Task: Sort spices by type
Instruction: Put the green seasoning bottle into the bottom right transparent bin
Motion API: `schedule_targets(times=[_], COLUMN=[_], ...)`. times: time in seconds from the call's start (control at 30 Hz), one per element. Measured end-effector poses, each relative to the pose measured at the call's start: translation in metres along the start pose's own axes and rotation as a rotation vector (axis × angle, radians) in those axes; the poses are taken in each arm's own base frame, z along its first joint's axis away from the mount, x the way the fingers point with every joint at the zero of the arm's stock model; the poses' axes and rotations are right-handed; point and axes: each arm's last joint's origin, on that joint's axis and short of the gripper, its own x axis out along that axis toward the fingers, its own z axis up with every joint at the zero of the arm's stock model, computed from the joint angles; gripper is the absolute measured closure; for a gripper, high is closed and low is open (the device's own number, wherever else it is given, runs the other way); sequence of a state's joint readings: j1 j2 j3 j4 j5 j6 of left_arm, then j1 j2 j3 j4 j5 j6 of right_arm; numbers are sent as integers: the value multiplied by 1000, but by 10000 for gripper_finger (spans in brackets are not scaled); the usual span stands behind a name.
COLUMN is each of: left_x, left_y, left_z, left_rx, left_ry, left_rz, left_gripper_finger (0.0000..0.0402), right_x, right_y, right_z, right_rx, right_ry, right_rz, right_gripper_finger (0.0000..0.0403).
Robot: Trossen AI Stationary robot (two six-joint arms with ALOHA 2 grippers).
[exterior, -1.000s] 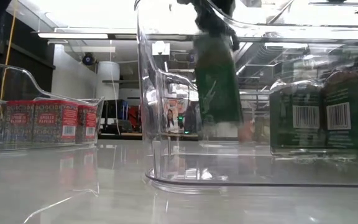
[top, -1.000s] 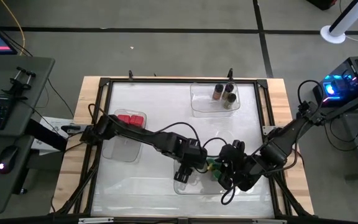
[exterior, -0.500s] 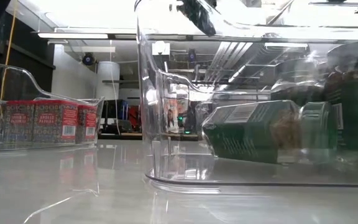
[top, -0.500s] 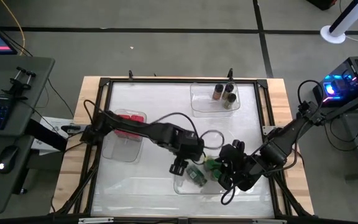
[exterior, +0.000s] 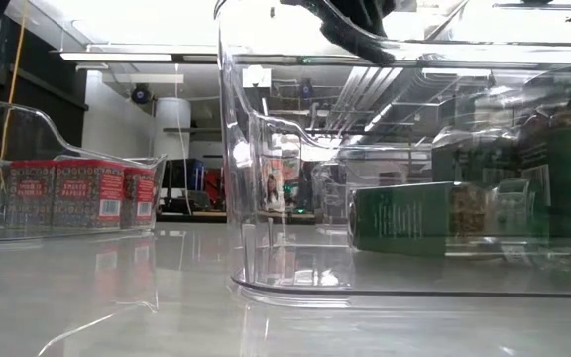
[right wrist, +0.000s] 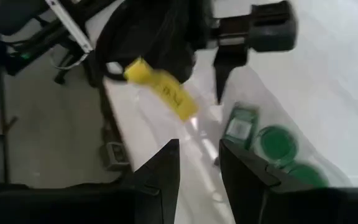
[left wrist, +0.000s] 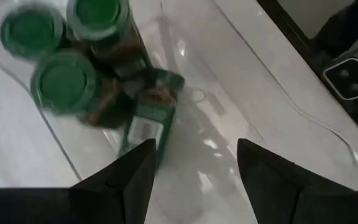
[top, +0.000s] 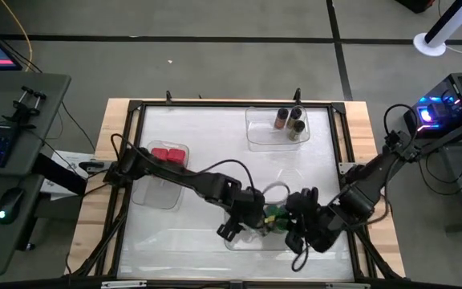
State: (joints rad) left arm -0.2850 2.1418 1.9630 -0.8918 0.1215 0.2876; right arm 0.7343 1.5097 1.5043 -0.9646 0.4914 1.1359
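White tabletop point(top: 191, 120) | left gripper point(left wrist: 194, 163) angled downward, fingers apart, empty, above toppled green jar point(left wrist: 146, 119) | right gripper point(right wrist: 199, 163) nearby, fingers parted, empty.

Green-lidded jars point(top: 277, 215) largely hidden beneath both arms in high view; clear tray point(exterior: 266, 288) cut off at low view's right edge.

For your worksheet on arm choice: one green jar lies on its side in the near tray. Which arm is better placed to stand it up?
Probably the left. Its open gripper hangs right over the fallen jar in the tray. The right gripper, also open, hangs over the tray, further from the jar.
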Motion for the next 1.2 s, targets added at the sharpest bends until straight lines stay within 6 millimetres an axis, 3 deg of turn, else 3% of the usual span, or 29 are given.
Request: schedule_targets(times=[0.2, 0.53, 0.87, 1.2], left_x=[24, 58, 68, 89], left_y=[1, 14, 26, 26], left_z=[-6, -17, -22, -35], left_rx=[122, 117, 75, 90], left_ry=[13, 49, 54, 146], left_rz=[102, 90, 115, 86], left_gripper_finger=[193, 164, 114, 110], right_x=[-8, -7, -2, 2], right_y=[7, 8, 9, 8], right_z=[-14, -11, 2, 11], right_rx=[77, 152, 198, 216], right_ry=[14, -1, -40, -62], right_rz=[29, 50, 80, 92], right_gripper_finger=[295, 295, 295, 295])
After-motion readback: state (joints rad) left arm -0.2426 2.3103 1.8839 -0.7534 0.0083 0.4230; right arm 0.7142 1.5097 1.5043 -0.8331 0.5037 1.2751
